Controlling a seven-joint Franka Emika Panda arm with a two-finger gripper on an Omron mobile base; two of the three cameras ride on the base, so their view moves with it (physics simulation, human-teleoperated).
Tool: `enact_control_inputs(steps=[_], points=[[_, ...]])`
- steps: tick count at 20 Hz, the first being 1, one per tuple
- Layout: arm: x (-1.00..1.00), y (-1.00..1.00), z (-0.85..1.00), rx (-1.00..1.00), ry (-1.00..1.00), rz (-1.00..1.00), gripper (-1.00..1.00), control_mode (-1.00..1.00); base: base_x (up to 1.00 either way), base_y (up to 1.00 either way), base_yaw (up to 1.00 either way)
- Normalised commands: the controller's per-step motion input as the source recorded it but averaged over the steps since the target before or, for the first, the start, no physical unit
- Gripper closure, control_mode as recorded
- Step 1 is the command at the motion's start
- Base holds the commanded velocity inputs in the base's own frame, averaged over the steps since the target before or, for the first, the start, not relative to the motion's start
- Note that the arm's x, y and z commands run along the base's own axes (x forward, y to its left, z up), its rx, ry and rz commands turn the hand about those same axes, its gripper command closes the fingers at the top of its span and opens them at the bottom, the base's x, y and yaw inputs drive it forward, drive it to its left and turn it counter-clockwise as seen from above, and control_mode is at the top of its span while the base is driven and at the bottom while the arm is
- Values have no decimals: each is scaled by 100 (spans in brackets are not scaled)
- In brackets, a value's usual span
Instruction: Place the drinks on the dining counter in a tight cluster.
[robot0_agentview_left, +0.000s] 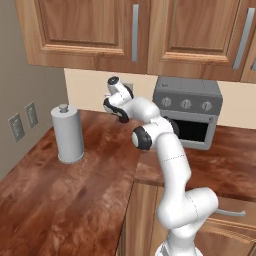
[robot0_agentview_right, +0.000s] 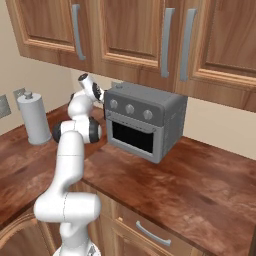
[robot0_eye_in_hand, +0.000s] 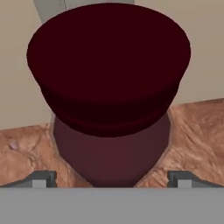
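One drink is in hand's reach: the maroon bottle (robot0_eye_in_hand: 109, 87) stands on the wood counter (robot0_eye_in_hand: 197, 127) against the back wall, left of the toaster oven (robot0_agentview_left: 189, 111), between the fingertips (robot0_eye_in_hand: 41, 178) of the wide-open end effector (robot0_eye_in_hand: 109, 181). This looks like the reach-to-grasp step. Next it should close on the body, lift straight, then carry it to the dining counter.
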Motion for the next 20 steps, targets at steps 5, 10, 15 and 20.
enact_control_inputs(steps=[5, 10, 15, 20], points=[[22, 0, 0, 0, 1, 0, -100, -100, 0, 0, 0], [26, 0, 0, 0, 0, 0, -100, -100, 0, 0, 0], [1, 0, 0, 0, 1, 0, -100, -100, 0, 0, 0], [0, 0, 3, 0, 0, 0, -100, -100, 0, 0, 0]])
